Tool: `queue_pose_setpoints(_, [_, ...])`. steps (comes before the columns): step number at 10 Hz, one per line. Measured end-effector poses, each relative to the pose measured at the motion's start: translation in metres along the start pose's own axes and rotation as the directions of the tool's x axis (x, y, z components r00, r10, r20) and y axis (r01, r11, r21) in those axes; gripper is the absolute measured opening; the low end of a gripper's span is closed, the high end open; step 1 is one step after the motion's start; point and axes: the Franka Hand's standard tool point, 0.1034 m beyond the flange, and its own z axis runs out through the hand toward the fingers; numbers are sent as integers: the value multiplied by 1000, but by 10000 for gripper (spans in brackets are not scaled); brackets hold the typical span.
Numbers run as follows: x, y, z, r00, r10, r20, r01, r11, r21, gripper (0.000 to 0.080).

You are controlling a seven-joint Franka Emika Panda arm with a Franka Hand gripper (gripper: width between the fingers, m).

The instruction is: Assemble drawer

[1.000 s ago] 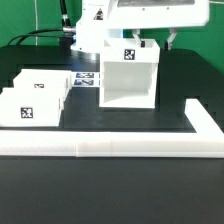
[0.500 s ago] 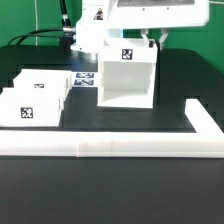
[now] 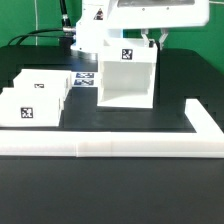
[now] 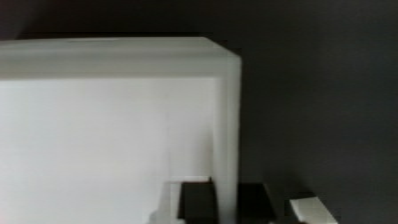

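I've closed the gripper (image 3: 157, 41) at the drawer shell (image 3: 127, 80)'s front corner. Can't tell whether it's clamped. I reckon it most likely is.

Since a second ago, the gripper (image 3: 155, 39) has closed. It has been kept at the upper front corner of the large hollow shell (image 3: 128, 85), on the right side. The whole closing was made in the first half second. In the wrist view, the shell's wall edge is now seen between the fingers (image 4: 196, 200), though whether it is squeezed cannot be told.
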Motion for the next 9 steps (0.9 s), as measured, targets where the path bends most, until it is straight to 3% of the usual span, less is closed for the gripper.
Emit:
queue_pose_setpoints(2, [41,-2,-1,999,-6,-32,6,1000,15,38])
queue_pose_setpoints(6, [104,-10,-1,993,-23,-115,28,999,37,40])
queue_pose_setpoints(9, [113,-12,-3,990,-39,-136,45,998,38,41])
